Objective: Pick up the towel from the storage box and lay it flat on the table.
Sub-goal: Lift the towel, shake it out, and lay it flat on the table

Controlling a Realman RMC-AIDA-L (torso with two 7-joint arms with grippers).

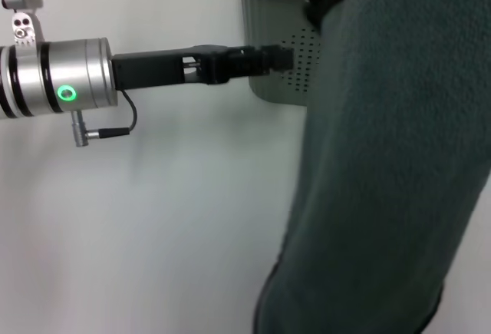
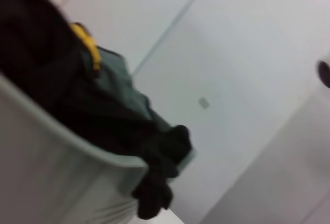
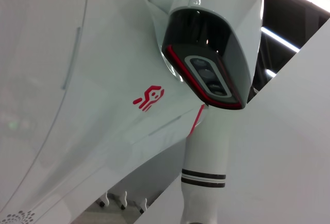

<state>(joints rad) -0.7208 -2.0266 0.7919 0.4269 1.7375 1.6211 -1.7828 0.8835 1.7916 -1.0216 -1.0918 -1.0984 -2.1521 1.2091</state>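
Note:
The towel (image 1: 391, 165), dark grey-green and fleecy, hangs in a long drape down the right side of the head view, lifted clear of the storage box (image 1: 268, 19). Whatever holds its top is out of view. The box is a pale grey-green perforated basket at the back of the white table (image 1: 153, 219). My left gripper (image 1: 282, 57) reaches in from the left and moves in the air in front of the box. The left wrist view shows the box wall (image 2: 51, 172) from close up. The right gripper shows in no view.
A black cloth (image 2: 154, 193) spills over the box rim, beside a teal-grey cloth (image 2: 118, 85) and a yellow item (image 2: 87, 44). The right wrist view shows only the robot's own white body and head (image 3: 206, 54). Bare tabletop spreads left of and below the hanging towel.

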